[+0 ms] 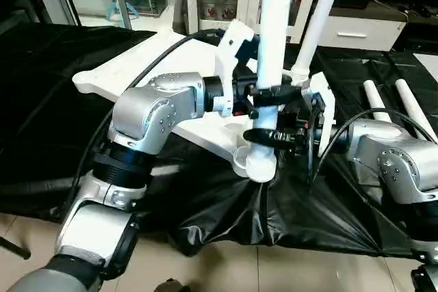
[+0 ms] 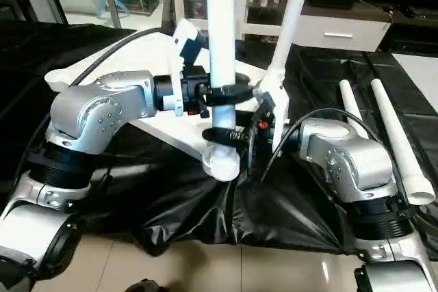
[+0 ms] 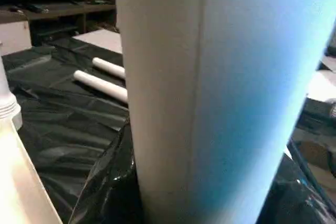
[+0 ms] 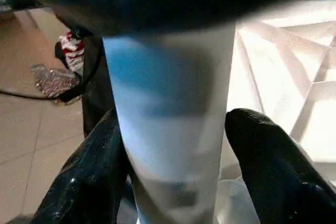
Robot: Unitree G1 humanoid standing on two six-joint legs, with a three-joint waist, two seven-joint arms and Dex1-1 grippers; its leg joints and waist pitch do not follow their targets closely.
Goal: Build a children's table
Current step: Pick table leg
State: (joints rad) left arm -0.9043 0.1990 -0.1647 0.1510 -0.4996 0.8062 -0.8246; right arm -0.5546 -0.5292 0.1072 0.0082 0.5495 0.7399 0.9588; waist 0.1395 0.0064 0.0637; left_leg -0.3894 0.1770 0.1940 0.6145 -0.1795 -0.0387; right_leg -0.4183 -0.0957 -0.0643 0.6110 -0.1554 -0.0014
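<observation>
The children's table lies upside down: its white tabletop [image 1: 137,66] rests on the black-covered surface. One white leg [image 1: 274,32] is held upright in the air beside the near corner socket [image 1: 256,165]. My left gripper [image 1: 272,94] is shut on this leg from the left, partway up. Lower down, just above the lower end, my right gripper [image 1: 267,136] is open around the same leg. In the right wrist view one of its fingers [image 4: 94,171] touches the leg and the other stands slightly off it. A second leg [image 1: 318,18] stands in the socket behind.
Two loose white legs [image 2: 390,135] [image 2: 352,104] lie side by side on the black cover at the right, beyond my right forearm. The cover's front edge [image 1: 226,237] hangs over the tiled floor close to the near socket. A white cabinet [image 1: 356,29] stands behind.
</observation>
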